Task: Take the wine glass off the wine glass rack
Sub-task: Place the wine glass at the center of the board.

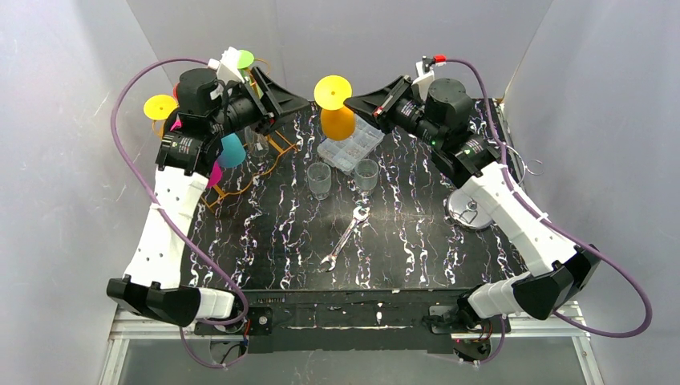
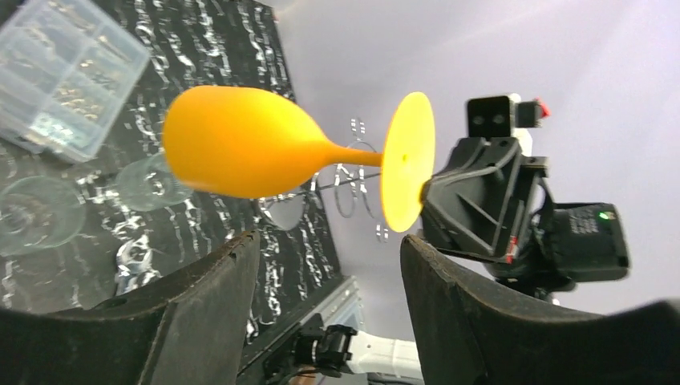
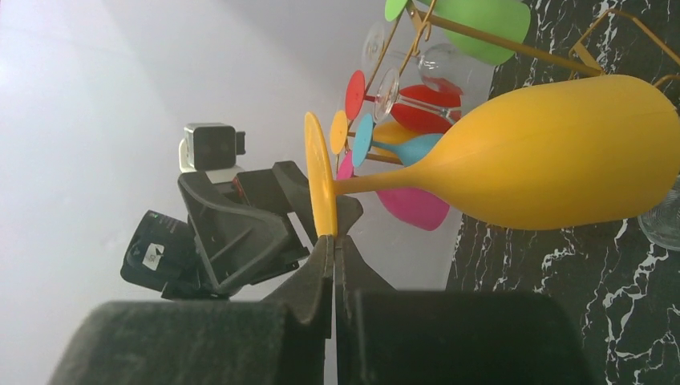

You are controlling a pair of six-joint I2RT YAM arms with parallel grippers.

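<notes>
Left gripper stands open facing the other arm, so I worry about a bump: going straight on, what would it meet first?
The left gripper would likely meet the orange wine glass, near its stem, held by its foot in the right gripper; depth is unclear.

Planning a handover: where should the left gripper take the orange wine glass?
Likely the stem, from the side opposite the right gripper, which pinches the foot's rim. The orange wine glass hangs foot-up; the stem is bare, and slimmer than the bowl.

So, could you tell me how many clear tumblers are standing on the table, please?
2. One clear tumbler stands just near-left of the parts box, the other tumbler just near-right of it, both beyond the wrench. Others may be hidden.
</notes>
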